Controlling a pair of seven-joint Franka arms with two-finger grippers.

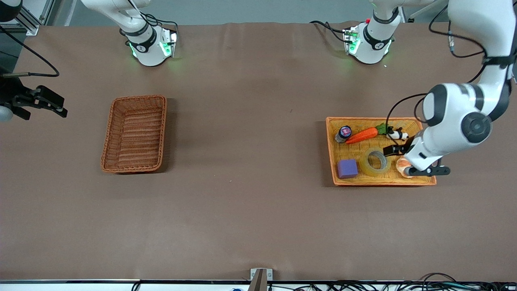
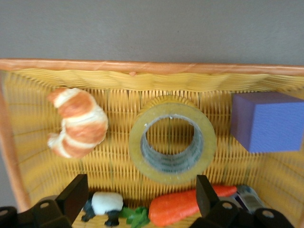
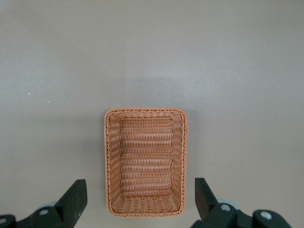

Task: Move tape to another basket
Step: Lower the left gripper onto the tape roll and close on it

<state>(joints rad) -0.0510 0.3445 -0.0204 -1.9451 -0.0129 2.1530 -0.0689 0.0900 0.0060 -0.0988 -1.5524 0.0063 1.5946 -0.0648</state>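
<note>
Tape [image 1: 376, 161] lies in tray [image 1: 338, 183] at left arm's end, between cube [image 1: 347, 168] and croissant [image 2: 78, 122], nearer the camera than carrot [image 1: 362, 135]. Basket [image 1: 135, 133] toward right arm's end.

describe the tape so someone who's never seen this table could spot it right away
Find the orange-yellow tray toward the left arm's end of the table. The tape lies flat in it between a purple cube and a croissant. It is the only ring there, translucent yellow with a grey core.
</note>
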